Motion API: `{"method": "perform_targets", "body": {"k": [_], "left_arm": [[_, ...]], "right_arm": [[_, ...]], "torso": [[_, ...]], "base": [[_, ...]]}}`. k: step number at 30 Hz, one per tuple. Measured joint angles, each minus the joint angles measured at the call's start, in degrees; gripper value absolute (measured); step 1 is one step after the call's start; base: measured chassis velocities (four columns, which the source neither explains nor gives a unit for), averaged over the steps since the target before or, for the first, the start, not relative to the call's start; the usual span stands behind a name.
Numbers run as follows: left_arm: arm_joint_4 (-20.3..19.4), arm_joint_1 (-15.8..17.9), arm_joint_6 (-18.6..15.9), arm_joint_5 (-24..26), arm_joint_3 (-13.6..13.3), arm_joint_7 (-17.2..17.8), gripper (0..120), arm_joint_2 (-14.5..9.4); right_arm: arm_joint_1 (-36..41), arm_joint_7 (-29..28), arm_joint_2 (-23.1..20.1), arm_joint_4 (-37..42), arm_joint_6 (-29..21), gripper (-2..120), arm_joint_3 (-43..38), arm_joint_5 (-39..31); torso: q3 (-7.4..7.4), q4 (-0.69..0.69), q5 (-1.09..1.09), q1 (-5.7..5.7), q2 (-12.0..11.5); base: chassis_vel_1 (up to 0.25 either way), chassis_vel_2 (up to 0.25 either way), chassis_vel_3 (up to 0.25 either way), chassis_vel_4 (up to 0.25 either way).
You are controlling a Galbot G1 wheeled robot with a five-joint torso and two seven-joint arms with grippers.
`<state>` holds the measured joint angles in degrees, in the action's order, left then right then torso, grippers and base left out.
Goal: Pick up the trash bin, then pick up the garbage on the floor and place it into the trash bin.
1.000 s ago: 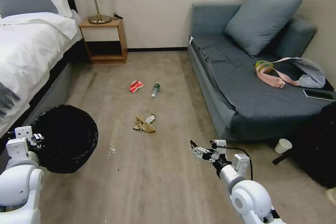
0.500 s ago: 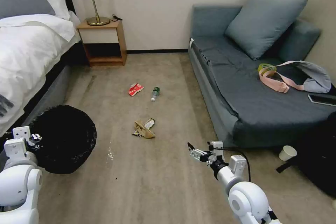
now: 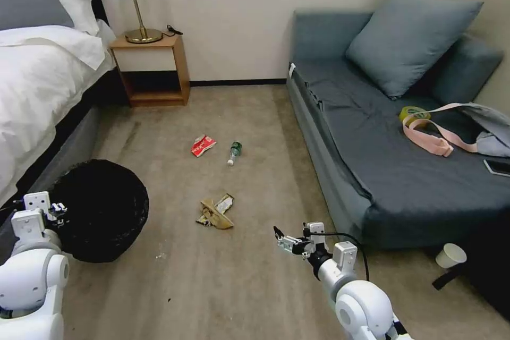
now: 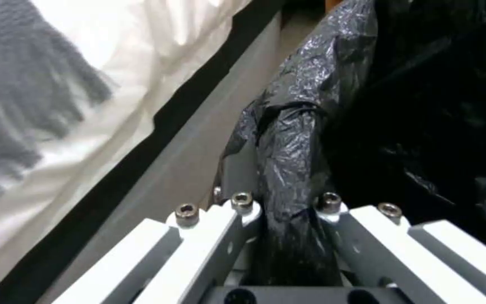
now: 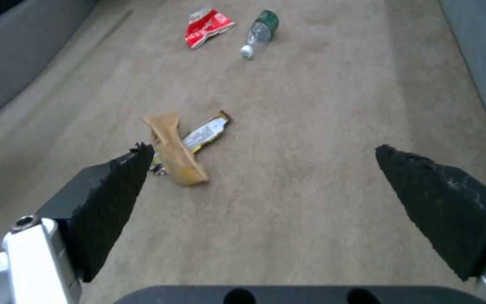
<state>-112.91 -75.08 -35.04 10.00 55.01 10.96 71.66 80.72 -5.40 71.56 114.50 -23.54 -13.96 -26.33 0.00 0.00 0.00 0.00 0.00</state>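
The trash bin (image 3: 98,210) sits low on my left, close against the side of the bed (image 3: 37,85), and my left gripper (image 3: 53,208) has its rim; in the left wrist view I can see the fingers pinching a fold of the black bag (image 4: 288,169) over the rim, which the head view is too far off to show. Compared with a second ago the whole head picture has shifted: the nightstand (image 3: 151,66) and bed have slid left, the sofa (image 3: 393,133) has spread wider on the right, and the litter sits a bit lower in frame, so I read that as the camera moving and not the things. The bin keeps the same place beside my left arm. My right gripper (image 3: 284,241) hangs over bare carpet, its fingers spread wide with nothing between them. The right wrist view gives me the litter far better: the crumpled tan paper (image 5: 173,150) lies across a shiny snack wrapper (image 5: 203,133), touching it, just beyond one black fingertip (image 5: 116,185), while the red-and-white packet (image 5: 208,27) and the small bottle (image 5: 260,33) lie side by side farther off, well apart from the paper. In the head view a paper cup (image 3: 450,255) lies on the floor by the sofa's near corner.
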Motion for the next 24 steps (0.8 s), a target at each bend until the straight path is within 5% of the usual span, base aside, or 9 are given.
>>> {"method": "perform_targets", "body": {"k": [24], "left_arm": [[1.85, 0.77, 0.42, -0.41, 0.70, -0.91, 4, -1.51]], "right_arm": [[-1.36, 0.99, -0.46, -3.06, 0.57, 100, 4.44, 4.04]], "torso": [[0.00, 0.00, 0.00, 0.00, 0.00]], "base": [[-0.130, 0.128, 0.126, -0.129]]}}
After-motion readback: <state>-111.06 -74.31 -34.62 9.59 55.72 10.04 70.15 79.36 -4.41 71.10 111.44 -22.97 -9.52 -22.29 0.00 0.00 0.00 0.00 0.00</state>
